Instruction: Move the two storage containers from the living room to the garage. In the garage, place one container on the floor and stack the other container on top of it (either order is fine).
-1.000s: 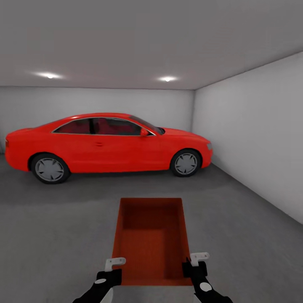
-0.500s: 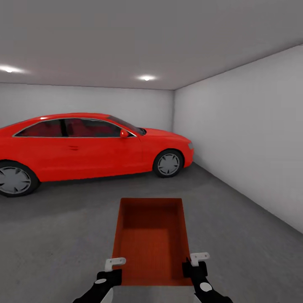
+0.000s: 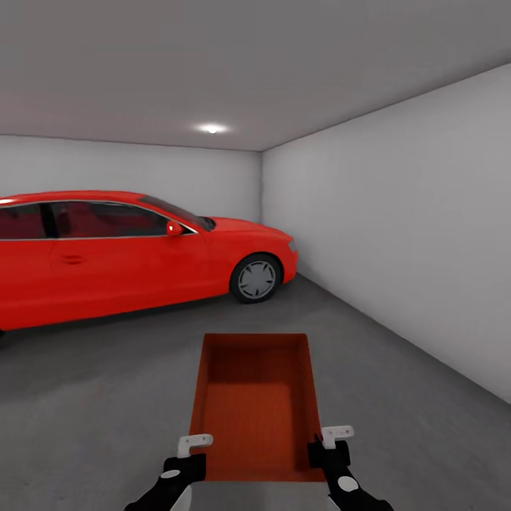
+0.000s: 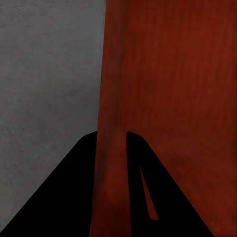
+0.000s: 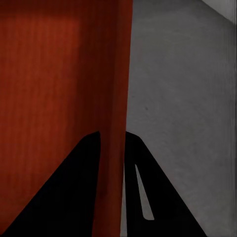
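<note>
Head view: one orange-red storage container (image 3: 257, 404), open-topped and rectangular, carried level in front of the robot above the dark grey concrete floor (image 3: 397, 397) of the garage; its interior holds nothing; its long axis runs away from the camera. The left claw (image 3: 186, 458) sits at the container's near left corner and the right claw (image 3: 328, 448) at its near right corner, each at the rim. Beyond the container, a red car (image 3: 135, 252) stands side-on, its front wheel (image 3: 256, 279) towards the far right corner of the room, where the two white walls (image 3: 404, 234) meet; one ceiling light (image 3: 211, 128) glows above the car. Left wrist view: the left claw's two dark fingers (image 4: 74, 192) straddle the container's side wall (image 4: 112, 148), one inside and one outside, closed onto it; grey floor lies past the wall's outer face. Right wrist view: the right claw's fingers (image 5: 69, 192) likewise pinch the opposite side wall (image 5: 114, 148), closed onto it, with floor beyond.
</note>
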Tool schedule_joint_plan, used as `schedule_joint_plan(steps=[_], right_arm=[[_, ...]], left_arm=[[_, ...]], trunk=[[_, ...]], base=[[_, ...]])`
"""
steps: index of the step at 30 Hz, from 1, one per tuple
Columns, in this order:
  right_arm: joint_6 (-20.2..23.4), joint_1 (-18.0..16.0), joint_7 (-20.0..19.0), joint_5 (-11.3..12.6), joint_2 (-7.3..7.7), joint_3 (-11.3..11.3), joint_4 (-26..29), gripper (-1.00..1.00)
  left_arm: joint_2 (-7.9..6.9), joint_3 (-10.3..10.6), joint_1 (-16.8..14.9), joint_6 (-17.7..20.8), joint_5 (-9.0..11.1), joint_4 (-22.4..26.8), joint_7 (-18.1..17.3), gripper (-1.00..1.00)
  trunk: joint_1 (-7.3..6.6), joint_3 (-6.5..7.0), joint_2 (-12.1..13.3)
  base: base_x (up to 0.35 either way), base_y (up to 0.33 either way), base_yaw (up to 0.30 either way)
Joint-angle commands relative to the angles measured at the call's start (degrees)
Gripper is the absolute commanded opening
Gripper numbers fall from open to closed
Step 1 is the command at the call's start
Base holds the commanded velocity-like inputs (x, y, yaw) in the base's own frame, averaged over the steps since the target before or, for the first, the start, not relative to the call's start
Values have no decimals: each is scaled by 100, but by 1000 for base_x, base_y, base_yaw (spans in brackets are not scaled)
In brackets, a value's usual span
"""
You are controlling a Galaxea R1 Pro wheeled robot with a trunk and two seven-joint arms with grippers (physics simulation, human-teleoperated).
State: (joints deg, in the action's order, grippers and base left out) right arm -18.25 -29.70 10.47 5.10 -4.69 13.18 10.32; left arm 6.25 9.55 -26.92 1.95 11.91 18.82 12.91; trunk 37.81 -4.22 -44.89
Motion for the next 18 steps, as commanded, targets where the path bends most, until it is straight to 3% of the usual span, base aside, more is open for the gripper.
schedule_joint_plan(steps=[1, 18], right_arm=[[-527, -10, 328, 43, 30, -79, 5, -100], [-528, -10, 324, 35, 34, -79, 5, -100]], left_arm=[[-36, -76, 1, 24, 57, -2, 71, -100], [-36, -76, 1, 33, 57, -10, 72, -100]], trunk=[[4, -10, -7], [4, -10, -7]], base=[[306, 203, -284], [294, 232, -283]])
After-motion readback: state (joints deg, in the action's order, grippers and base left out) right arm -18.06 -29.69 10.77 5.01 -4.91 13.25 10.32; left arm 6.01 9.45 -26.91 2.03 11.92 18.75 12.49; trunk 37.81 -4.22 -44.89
